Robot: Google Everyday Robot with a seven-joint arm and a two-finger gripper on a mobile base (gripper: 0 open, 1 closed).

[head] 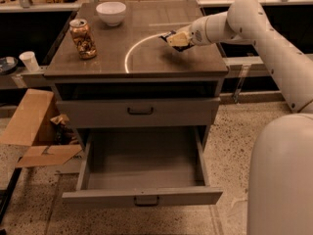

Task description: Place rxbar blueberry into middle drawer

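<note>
Tool (176, 38) is over the right-front part of the tabletop (146, 62), pressed together on the rxbar blueberry (167, 35). The bar's dark end pokes out to the left of the tips, and it looks just clear of the surface, tho I can't be sure.

Middle drawer (142, 198) is pulled right out at the bottom of the cabinet w/ nothing inside that I can see. The handled drawer above (139, 112) is shut. The can (82, 38) and white bowl (111, 12) sit well apart, on the left side.

My read on handling:
- **Bar:** light, flat, a bit bendy, and the foil wrapper's prob slick.
- **Grip:** best across the narrow width near the middle. An end-only pinch lets it droop or twist out.
- **Drop:** not fragile, so a short drop into the drawer is fine.

Next move needs the arm to come fwd off the tabletop edge, then down past the shut drawer front, w/o clipping it.
</note>
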